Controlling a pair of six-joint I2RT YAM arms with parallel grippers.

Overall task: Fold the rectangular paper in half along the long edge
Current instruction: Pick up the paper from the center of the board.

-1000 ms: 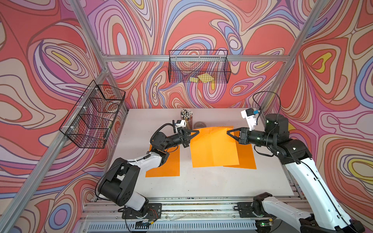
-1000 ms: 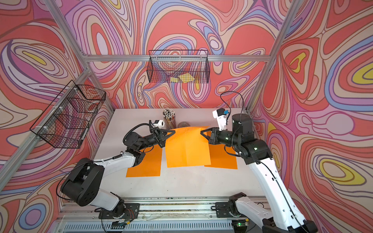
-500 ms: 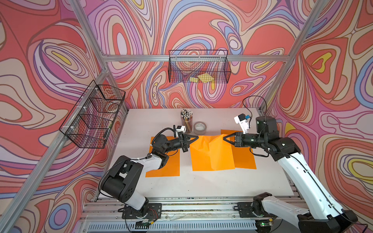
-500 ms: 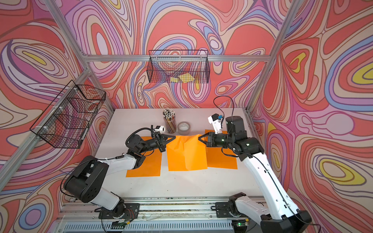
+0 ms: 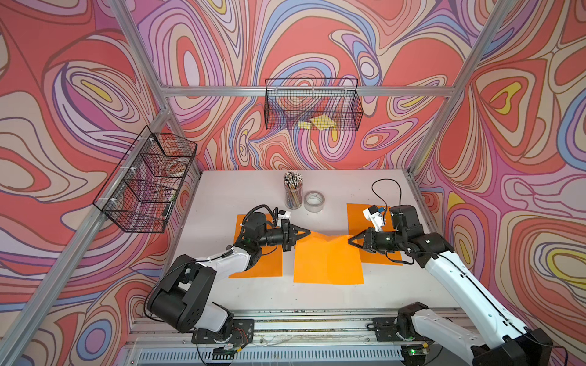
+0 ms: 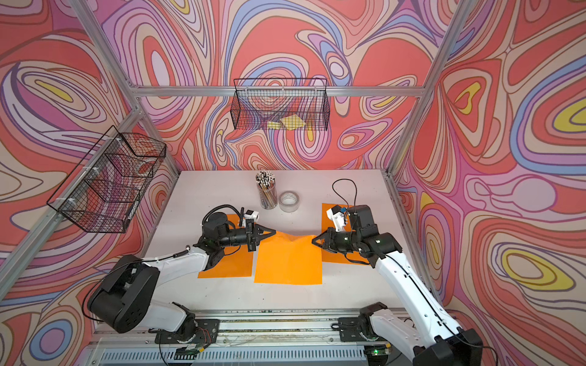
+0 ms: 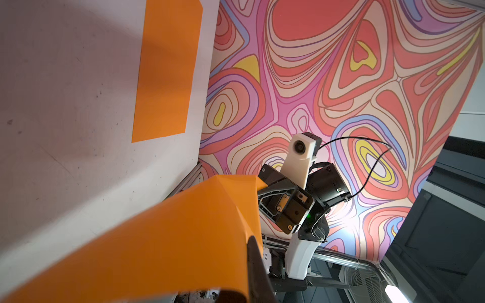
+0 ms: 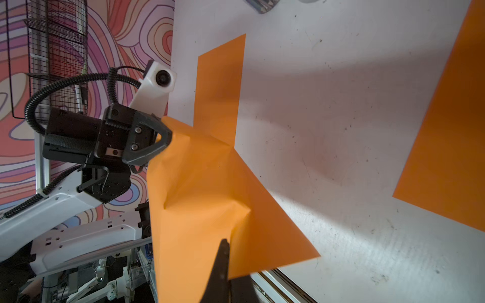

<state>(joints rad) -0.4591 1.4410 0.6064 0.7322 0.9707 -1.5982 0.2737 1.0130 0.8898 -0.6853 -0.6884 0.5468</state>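
Observation:
The rectangular paper [image 5: 328, 260] [image 6: 287, 260] is an orange sheet in the middle of the table. Its near edge rests on the surface and its far edge is raised and sags between both grippers. My left gripper [image 5: 307, 233] [image 6: 273, 233] is shut on the far left corner. My right gripper [image 5: 349, 240] [image 6: 313, 241] is shut on the far right corner. In the left wrist view the paper [image 7: 170, 236] bulges over a dark finger [image 7: 253, 262]. In the right wrist view the creased paper [image 8: 199, 210] is pinched at my right gripper [image 8: 223, 244], with the left gripper [image 8: 168, 136] across from it.
Another orange sheet [image 5: 263, 266] lies under the left arm, and a third [image 5: 355, 215] lies beneath the right gripper. A pencil cup [image 5: 293, 193] and a tape roll [image 5: 314, 201] stand behind the paper. Wire baskets [image 5: 146, 183] [image 5: 312, 104] hang on the walls.
Both grippers have carried the paper's far edge lower and toward the front, drawing closer together. The pencil cup and tape roll behind it have come fully into view.

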